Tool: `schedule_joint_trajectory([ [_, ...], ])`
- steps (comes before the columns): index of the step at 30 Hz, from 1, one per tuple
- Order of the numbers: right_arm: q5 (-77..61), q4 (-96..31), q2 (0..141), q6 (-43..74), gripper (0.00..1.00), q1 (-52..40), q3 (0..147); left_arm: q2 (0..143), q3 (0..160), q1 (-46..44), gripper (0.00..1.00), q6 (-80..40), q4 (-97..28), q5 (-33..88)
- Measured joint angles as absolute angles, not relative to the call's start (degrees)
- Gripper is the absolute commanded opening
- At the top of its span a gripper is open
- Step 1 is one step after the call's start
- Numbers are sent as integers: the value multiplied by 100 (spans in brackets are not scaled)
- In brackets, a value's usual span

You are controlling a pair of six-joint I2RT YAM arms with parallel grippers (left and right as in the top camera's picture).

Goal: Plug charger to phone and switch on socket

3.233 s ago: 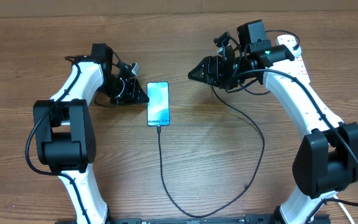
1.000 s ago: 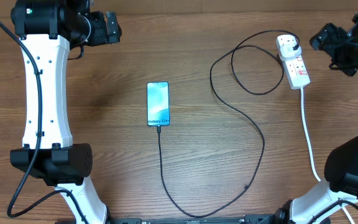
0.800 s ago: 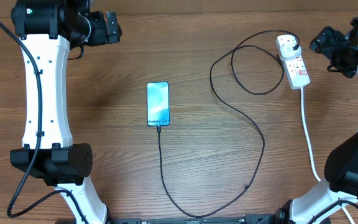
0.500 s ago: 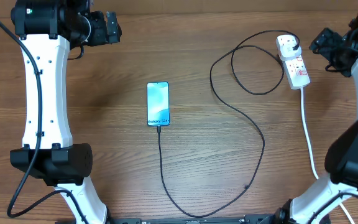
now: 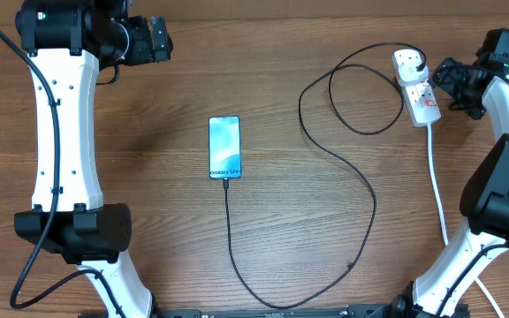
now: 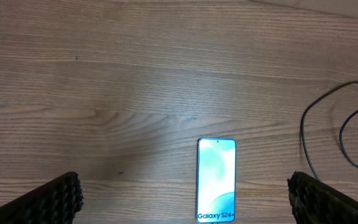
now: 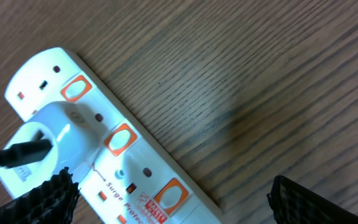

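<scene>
Right gripper (image 5: 455,83) sits just beside the right side of the socket (image 5: 416,86); contact can't be told. Jaws are wide and hold nothing. In the right wrist view the socket (image 7: 107,152) lies between the spread fingertips (image 7: 53,194), closer to the left one. Its long axis runs diagonally there, upper left to lower right. In the overhead view it runs far-to-near, slightly tilted, with the white cord (image 5: 436,185) leaving its near end.

The charger (image 5: 371,199) is plugged in at the socket's far end. Its cable loops across the table (image 5: 148,194) and meets the near short edge of the phone (image 5: 224,147).

The phone lies mid-table, long axis far-to-near, text end near. Left gripper (image 5: 154,40) is well apart at the far left, with jaws wide and empty. In the left wrist view the phone (image 6: 216,179) lies between its fingertips (image 6: 58,198).
</scene>
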State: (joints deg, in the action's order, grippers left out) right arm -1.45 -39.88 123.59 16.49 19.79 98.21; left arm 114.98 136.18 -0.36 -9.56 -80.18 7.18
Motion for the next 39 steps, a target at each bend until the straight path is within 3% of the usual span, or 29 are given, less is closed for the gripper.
schedule_joint_trajectory([
  [39, -152, -3413, 12947, 1697, 96, 1990, 9821, 11498, 13618, -36, 99, -956, -8018, 718],
])
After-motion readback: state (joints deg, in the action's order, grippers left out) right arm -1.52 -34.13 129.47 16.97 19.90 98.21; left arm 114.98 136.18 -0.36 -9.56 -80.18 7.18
